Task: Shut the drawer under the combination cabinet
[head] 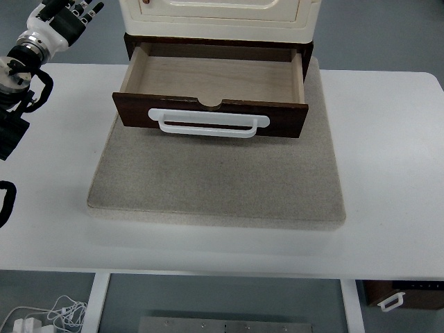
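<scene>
A cream cabinet point(218, 17) with a dark brown base stands at the back of a grey mat point(218, 180). Its wooden drawer point(211, 87) is pulled out toward me and shows a bare inside. A white bar handle point(208, 123) runs across the dark drawer front. My left hand point(69, 14) is raised at the top left corner, well left of the cabinet and apart from the drawer, with its fingers spread and holding nothing. The left arm point(21, 69) runs down the left edge. The right arm does not show.
The white table point(388, 152) extends around the mat on both sides and in front. Below the table's front edge lie white cables point(48, 316) at the left and a small dark drawer unit point(399, 295) at the right.
</scene>
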`<state>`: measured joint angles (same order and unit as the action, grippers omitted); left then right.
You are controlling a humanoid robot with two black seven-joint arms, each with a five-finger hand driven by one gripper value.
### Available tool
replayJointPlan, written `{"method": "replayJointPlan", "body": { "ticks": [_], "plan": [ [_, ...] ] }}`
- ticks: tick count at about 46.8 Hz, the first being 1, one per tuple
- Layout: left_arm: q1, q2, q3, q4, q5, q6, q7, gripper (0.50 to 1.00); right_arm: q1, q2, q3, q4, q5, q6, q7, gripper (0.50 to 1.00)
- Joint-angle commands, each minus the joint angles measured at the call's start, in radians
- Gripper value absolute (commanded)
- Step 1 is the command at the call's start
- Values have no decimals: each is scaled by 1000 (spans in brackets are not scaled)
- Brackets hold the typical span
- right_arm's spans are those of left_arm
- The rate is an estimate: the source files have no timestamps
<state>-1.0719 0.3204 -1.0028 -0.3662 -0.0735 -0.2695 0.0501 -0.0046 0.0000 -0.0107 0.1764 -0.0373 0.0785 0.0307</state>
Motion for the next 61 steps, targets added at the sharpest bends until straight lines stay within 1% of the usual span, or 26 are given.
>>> {"method": "replayJointPlan", "body": {
  "ticks": [1, 6, 12, 16, 25, 33, 38, 46, 51, 61],
  "plan": [
    [0, 0, 0, 0, 1, -8, -9, 999, 0, 0, 0, 0, -1, 0, 0, 952],
    [-5, 5, 3, 0, 1, -13, -33, 999, 0, 0, 0, 0, 0, 0, 0, 952],
    [-13, 11, 4, 1, 12, -14, -45, 999, 0, 0, 0, 0, 0, 0, 0, 952],
    [-17, 22, 4, 1, 12, -17, -71, 999, 0, 0, 0, 0, -1, 0, 0, 952],
    [-57, 28, 4, 6, 12, -11, -95, 999, 0, 0, 0, 0, -1, 0, 0, 952],
    [-97, 80, 4, 0, 12, -11, -99, 996, 0, 0, 0, 0, 0, 0, 0, 952],
    [-109, 115, 4, 0, 12, -13, -114, 996, 0, 0, 0, 0, 0, 0, 0, 952],
    [-160, 178, 6, -8, 14, -16, -105, 996, 0, 0, 0, 0, 0, 0, 0, 952],
    [-171, 238, 6, -75, 15, -14, -102, 996, 0, 0, 0, 0, 0, 0, 0, 952],
    [-172, 351, 6, -302, 44, -4, -101, 996, 0, 0, 0, 0, 0, 0, 0, 952]
  ]
}}
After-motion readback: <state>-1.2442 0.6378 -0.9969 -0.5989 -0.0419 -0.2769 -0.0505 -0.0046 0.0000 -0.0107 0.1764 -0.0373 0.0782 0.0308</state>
